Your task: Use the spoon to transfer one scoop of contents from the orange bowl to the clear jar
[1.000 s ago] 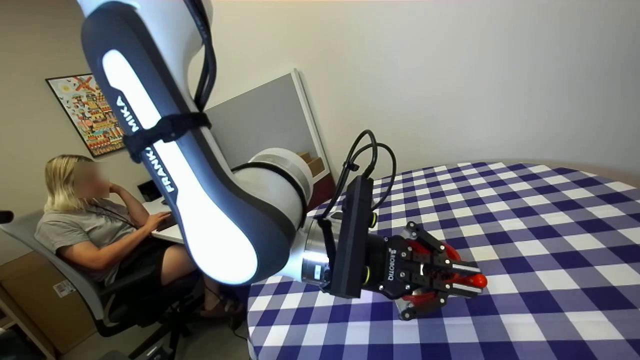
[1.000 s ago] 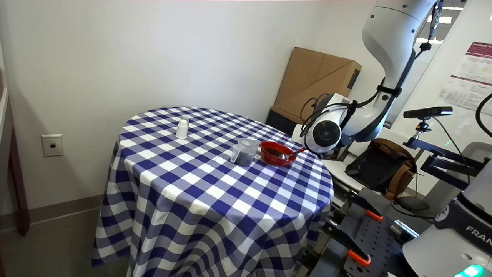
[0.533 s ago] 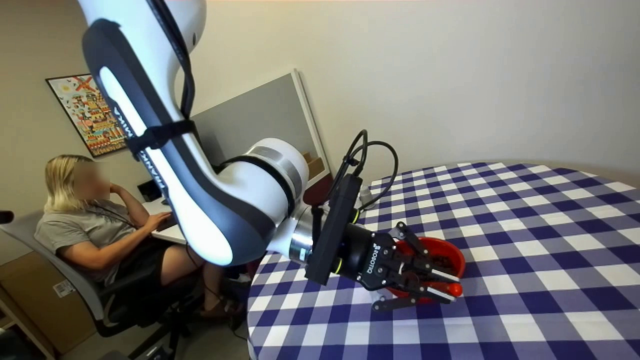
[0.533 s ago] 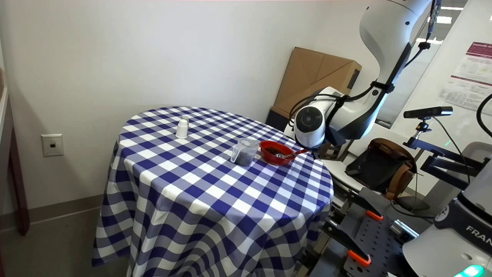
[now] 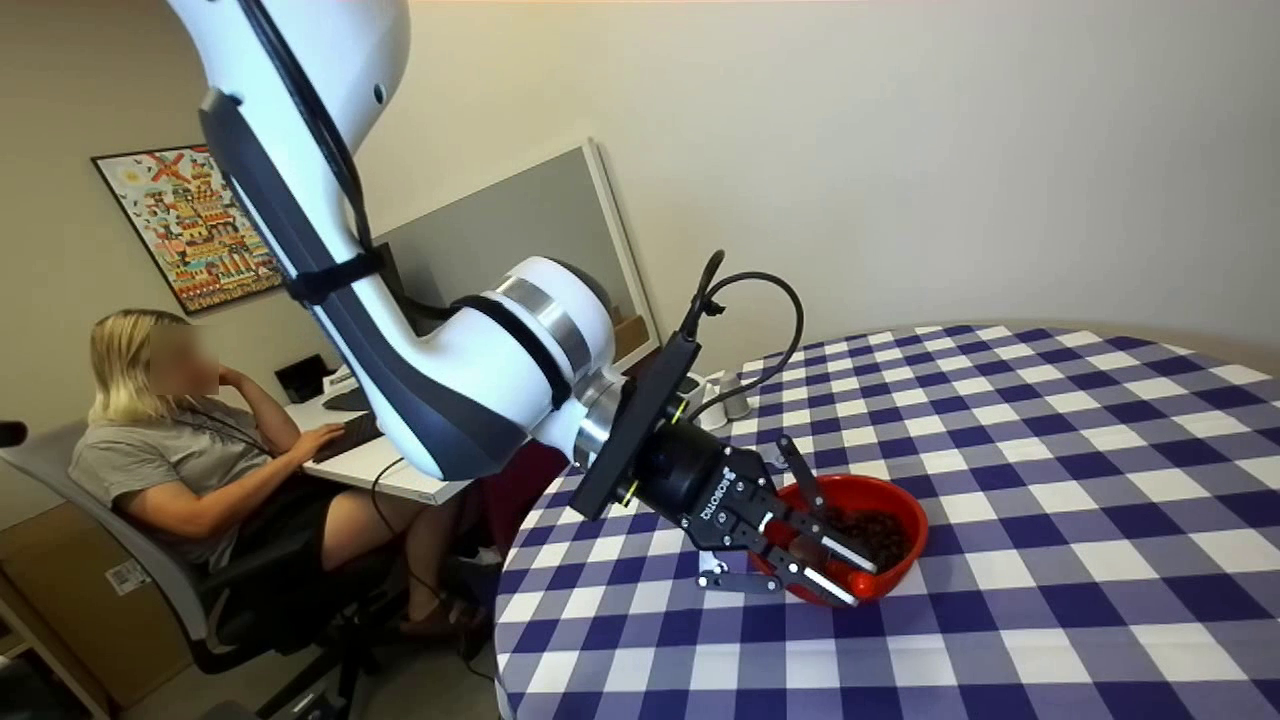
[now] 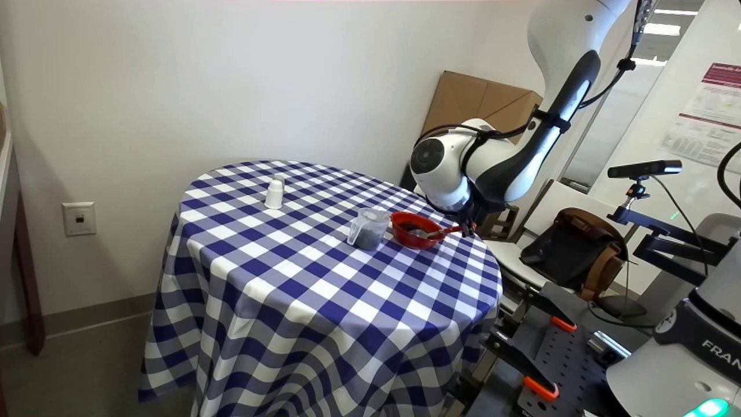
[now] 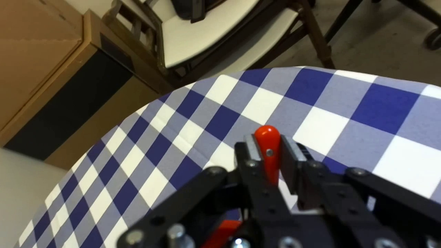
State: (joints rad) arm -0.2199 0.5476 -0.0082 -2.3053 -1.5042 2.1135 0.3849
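My gripper [image 5: 862,585] is shut on the red-orange handle of the spoon [image 7: 268,144], whose rounded end sticks out past the fingertips in the wrist view. In an exterior view the spoon's silver head [image 6: 419,233] rests inside the orange bowl [image 6: 418,243], partly sunk among the dark contents [image 5: 870,535]. The handle leans over the rim toward the gripper, which points down at a slant above the bowl's edge. Right beside the bowl stands the clear jar [image 6: 373,223], with a side handle; its lower part looks dark grey. The wrist view shows no jar.
Two small shakers [image 6: 274,194] stand farther off on the round table [image 6: 301,255], which has a checked cloth. Past its edge are a chair with a bag [image 6: 570,246] and a large cardboard box [image 6: 480,98]. A person [image 5: 190,430] sits at a desk.
The arm has swung over and the gripper now tilts more steeply downward, uncovering more of the bowl. The held handle moved with it, while the spoon's head stayed in the bowl and shows less.
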